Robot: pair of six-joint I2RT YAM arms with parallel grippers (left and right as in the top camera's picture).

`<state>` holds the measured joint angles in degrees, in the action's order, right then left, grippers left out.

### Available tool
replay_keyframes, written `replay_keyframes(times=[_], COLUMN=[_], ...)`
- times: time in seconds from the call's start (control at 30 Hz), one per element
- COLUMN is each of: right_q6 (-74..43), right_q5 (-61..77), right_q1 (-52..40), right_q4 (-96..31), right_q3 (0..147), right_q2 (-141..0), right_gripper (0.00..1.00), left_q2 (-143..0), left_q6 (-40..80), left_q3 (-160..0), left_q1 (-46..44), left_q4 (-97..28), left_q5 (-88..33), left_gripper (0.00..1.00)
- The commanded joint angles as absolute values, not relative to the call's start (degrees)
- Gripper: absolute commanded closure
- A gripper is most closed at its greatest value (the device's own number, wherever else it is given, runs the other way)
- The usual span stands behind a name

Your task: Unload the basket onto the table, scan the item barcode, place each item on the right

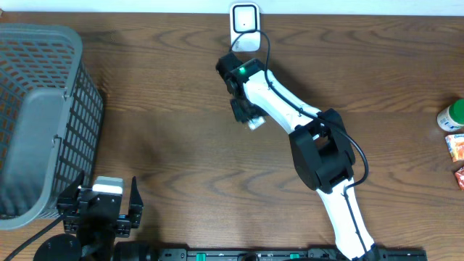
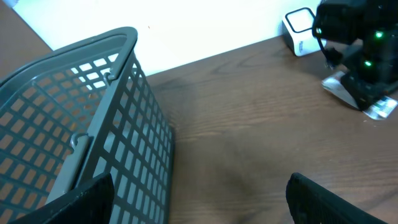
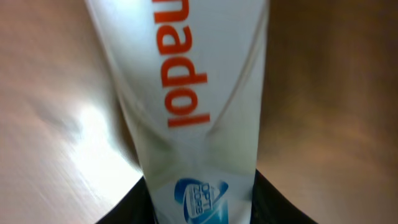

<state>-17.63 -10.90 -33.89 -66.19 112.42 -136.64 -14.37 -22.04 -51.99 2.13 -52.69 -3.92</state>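
One white tube point(image 3: 186, 93) (orange lettering) clamped in right pincer point(image 3: 202, 202).

Quick tally: one white scanner point(image 1: 245, 25) is seen, with one grey basket point(image 1: 36, 30) far left of it and one white tube point(image 1: 255, 125) just below it. Well off to its right, one green-capped bottle point(image 1: 451, 116) and two packets are counted: an orange packet point(image 1: 456, 147) and a red packet point(image 1: 460, 176). Two tools are counted too: left tool point(image 1: 105, 210), right tool point(image 1: 245, 112).
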Motion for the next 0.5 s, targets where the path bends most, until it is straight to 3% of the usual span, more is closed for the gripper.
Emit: replay_keyframes(times=[0.0,0.1,0.17,0.47], right_q6=[-7.9,-5.0,-4.6,-5.6], right_q5=[-8.9,-8.9,-8.9,-5.5], right_q1=[-35.3,-36.1,-36.6,-36.3], right_q4=[-72.5,-74.1,-74.1,-64.0], right_q3=[111.1,111.1,111.2,111.2], right_q2=[-135.5,-135.3,-134.9,-132.8], right_gripper=[0.51,0.16,0.02,0.01], left_q2=[-14.5,-14.5,-14.5,-14.5], left_q6=[-21.3,-21.3,-21.3,-21.3], left_q3=[-52.0,-52.0,-52.0,-52.0], left_q1=[2.0,2.0,2.0,2.0], left_q4=[-52.7,-52.7,-52.7,-52.7], left_q5=[-3.8,-3.9,-3.9,-3.8], left_gripper=[0.14,0.14,0.14,0.14])
